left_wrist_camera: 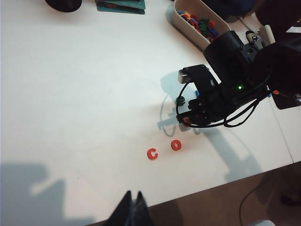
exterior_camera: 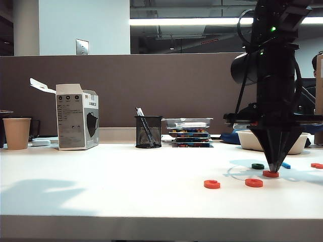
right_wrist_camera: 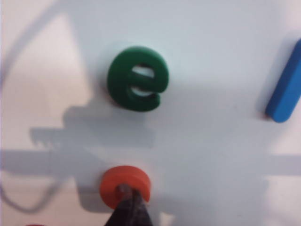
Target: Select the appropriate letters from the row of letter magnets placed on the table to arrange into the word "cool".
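Note:
On the white table lie a red-orange "c" and a red-orange "o", side by side toward the front. Behind them runs the row of letter magnets: a green "e", a blue bar and another red-orange ring. My right gripper is shut and points straight down, its tips in that ring's hole. My left gripper is shut and empty, hanging over the table's front edge, well away from the letters.
A white bin of coloured letters stands behind the row. Another red piece lies at the far right. At the back are stacked trays, a mesh pen holder, a carton and a paper cup.

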You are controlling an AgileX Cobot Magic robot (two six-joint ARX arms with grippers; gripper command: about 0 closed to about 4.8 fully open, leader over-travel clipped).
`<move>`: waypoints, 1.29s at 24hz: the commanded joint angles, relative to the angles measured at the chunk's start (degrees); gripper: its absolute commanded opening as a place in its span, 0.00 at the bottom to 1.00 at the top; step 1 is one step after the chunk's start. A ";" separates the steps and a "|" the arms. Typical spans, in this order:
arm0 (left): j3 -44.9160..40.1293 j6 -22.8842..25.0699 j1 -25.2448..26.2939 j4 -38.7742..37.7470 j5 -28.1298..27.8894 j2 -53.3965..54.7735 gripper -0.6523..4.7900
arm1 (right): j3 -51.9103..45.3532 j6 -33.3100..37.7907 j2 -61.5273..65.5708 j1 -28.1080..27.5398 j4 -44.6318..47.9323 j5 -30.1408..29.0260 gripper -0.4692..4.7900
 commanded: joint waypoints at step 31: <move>0.22 0.26 -0.07 0.52 -0.09 -0.13 0.11 | -8.41 0.02 -2.47 0.17 -4.50 -2.71 0.07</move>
